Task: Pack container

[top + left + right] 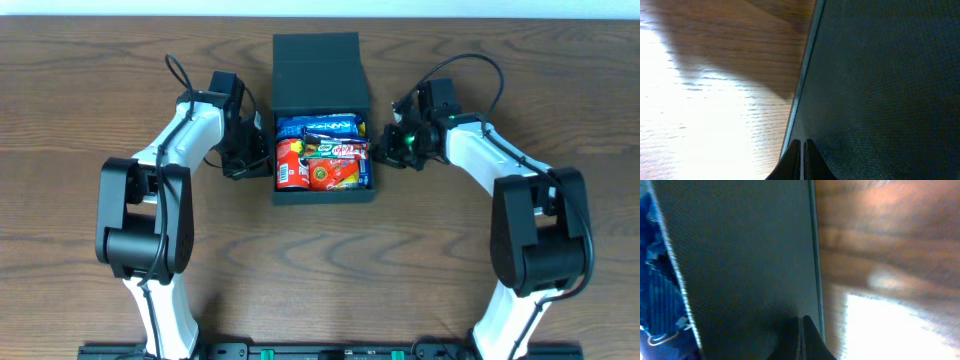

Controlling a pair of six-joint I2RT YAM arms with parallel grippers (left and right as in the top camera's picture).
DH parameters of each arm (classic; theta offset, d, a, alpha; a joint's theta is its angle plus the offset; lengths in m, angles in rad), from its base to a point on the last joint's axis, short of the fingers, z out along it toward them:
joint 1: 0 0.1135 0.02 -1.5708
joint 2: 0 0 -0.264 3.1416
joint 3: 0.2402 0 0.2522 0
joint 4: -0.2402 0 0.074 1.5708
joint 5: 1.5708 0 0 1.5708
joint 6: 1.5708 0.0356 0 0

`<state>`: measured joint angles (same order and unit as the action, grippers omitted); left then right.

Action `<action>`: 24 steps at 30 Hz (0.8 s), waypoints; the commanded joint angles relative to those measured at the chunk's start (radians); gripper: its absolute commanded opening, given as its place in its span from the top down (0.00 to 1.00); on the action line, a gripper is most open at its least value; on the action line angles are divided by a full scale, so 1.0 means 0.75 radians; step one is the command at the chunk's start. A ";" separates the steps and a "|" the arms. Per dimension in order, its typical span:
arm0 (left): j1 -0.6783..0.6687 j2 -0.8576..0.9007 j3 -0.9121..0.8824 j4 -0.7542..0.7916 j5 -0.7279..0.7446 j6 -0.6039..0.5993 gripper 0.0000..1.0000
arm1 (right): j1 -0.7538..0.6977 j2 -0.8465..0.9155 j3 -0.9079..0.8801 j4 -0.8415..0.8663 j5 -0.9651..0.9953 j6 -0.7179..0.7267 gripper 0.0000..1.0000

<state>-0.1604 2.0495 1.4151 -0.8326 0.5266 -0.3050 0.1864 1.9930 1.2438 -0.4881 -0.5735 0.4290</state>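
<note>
One matte black, nearly square, shallow hard box (pixel 324 196) sits in the middle of the brown wooden table (pixel 80 90). Its black flap lid (pixel 316 72) is open and swung back to the far side. Inside the box are lots of shiny snack packets (pixel 322 150) (blue ones at the back, red and green ones at the front).

The left gripper (pixel 262 150) is just beside the left wall of the box. In the left wrist view its two dark fingers (pixel 796 160) are pushed together with nothing between them. Their tips are right by the black wall, close to where it meets the table. I cannot tell if they touch it.

The right gripper (pixel 384 146) is just beside the right wall of the box. In the right wrist view its fingers (pixel 807 342) are together too, with nothing held. The tips are right by the outside of the black wall. A blue packet (pixel 655 280) peeks out past the other edge of that wall.
</note>
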 commanded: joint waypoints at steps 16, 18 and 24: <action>0.011 -0.109 0.007 -0.046 -0.082 0.086 0.94 | 0.078 0.010 0.014 -0.041 -0.138 0.016 0.99; 0.011 -0.109 0.007 -0.067 -0.082 0.086 0.94 | 0.066 0.010 0.014 -0.041 -0.139 0.016 0.99; 0.011 -0.109 0.007 -0.081 -0.084 0.086 0.94 | 0.057 0.010 0.014 -0.037 -0.138 0.016 0.99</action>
<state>-0.1394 1.9934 1.4151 -0.8871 0.4229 -0.2573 0.2295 1.9934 1.2442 -0.5198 -0.6243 0.4297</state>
